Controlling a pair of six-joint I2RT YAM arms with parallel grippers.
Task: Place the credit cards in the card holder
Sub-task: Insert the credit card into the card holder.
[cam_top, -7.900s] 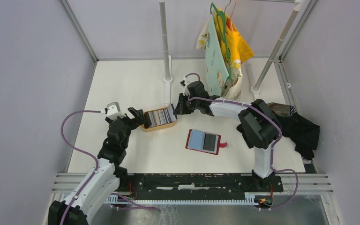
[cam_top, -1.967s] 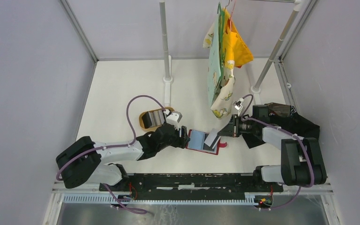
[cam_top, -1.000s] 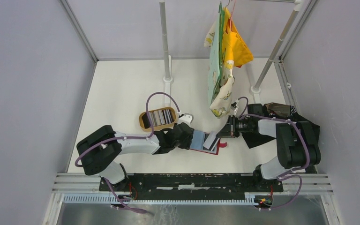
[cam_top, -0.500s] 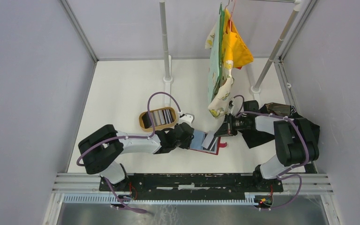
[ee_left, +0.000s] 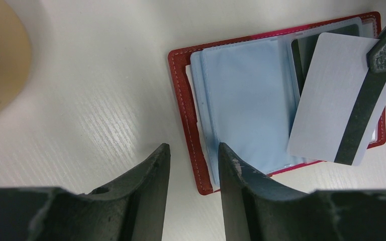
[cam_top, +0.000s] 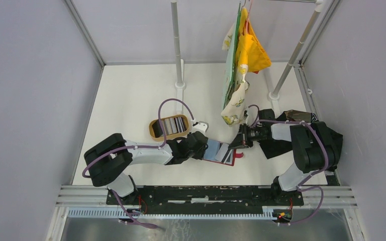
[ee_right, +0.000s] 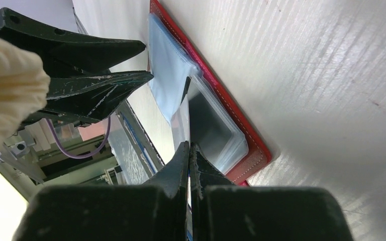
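The card holder lies open on the table, red with pale blue sleeves; a dark card shows in its right sleeve. My right gripper is shut on a white credit card with a dark stripe, held tilted over the holder's right half. The card shows edge-on between the right fingertips. My left gripper stands open low over the holder's left edge, one finger on each side of the red border, gripping nothing. More credit cards stand in the tan tray.
The tan oval tray sits just left of the holder, its rim in the left wrist view. Hanging cloths dangle from a rail above the right arm. Dark cloth lies at the right. Upright poles stand behind.
The right gripper has moved its card right and lower onto the holder. The left jaws have narrowed a lot. The hanging cloths have swung.
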